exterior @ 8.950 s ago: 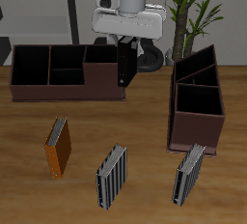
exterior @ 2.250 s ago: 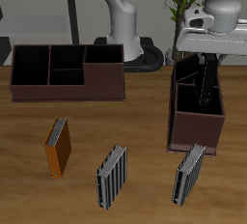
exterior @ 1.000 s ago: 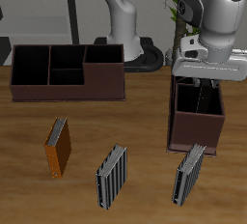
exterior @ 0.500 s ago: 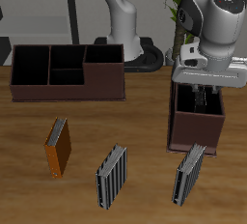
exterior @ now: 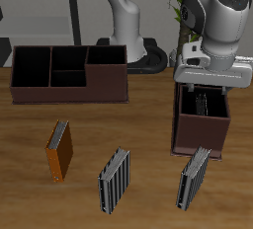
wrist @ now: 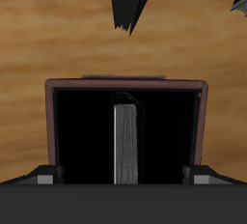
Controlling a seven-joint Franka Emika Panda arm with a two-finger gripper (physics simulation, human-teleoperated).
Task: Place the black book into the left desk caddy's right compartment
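Note:
The left desk caddy (exterior: 202,138) is a dark maroon box seen end-on. My gripper (exterior: 205,102) hangs low over its right compartment (exterior: 203,117), the large section nearest the table's front edge. In the wrist view the black book (wrist: 126,143) stands on edge in the middle of that compartment (wrist: 77,131), inside the caddy's walls (wrist: 125,80). My gripper (wrist: 121,176) is open there, each finger well apart from the book's sides. In the exterior view the book is mostly hidden by the hand and the dark interior.
A like caddy (exterior: 69,87) lies broadside farther back. An orange-brown book (exterior: 59,150) and two grey striped books (exterior: 115,181) (exterior: 194,177) stand nearer the front edge; one striped book is just before the left caddy. A plant (exterior: 203,1) stands behind.
Over the last seconds the arm carried the black book across to the left caddy and lowered it into the large section. In the last half second the hand barely moved.

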